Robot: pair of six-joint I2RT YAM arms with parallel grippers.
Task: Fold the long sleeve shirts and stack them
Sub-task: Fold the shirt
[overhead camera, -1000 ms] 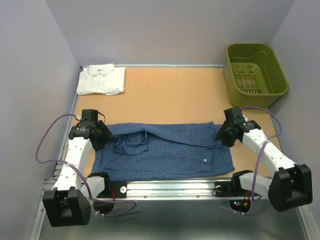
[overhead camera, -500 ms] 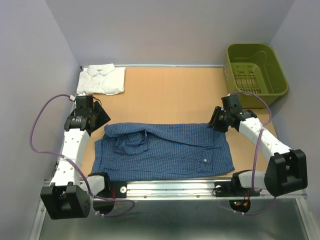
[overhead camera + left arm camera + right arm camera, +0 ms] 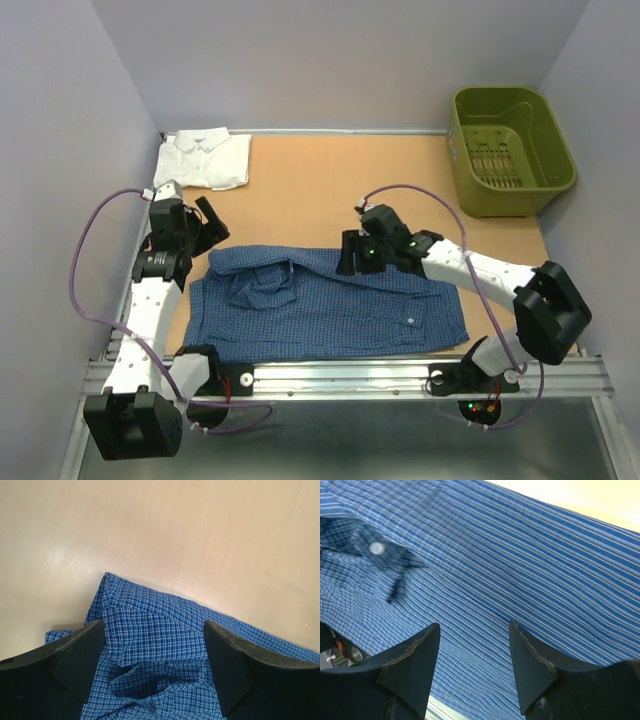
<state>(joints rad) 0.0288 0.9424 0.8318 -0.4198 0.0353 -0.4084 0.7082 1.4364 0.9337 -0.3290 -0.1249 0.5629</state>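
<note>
Release: blue shirt [image 3: 330,300] lies part-folded at the table [image 3: 330,190] near edge, white shirt [image 3: 205,160] folded at far-left corner. Left end effector [image 3: 212,226] and right end effector [image 3: 347,256] have let go, both open; more folding is likely needed.

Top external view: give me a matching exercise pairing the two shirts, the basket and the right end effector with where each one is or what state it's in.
Column 1
1. white shirt
2. blue checked shirt
3. green basket
4. right end effector

Column 2
A. far right corner
B. folded, far left corner
C. spread flat along the near edge
D. open, above the blue cloth's far edge

Pairs: 1-B, 2-C, 3-A, 4-D
</note>
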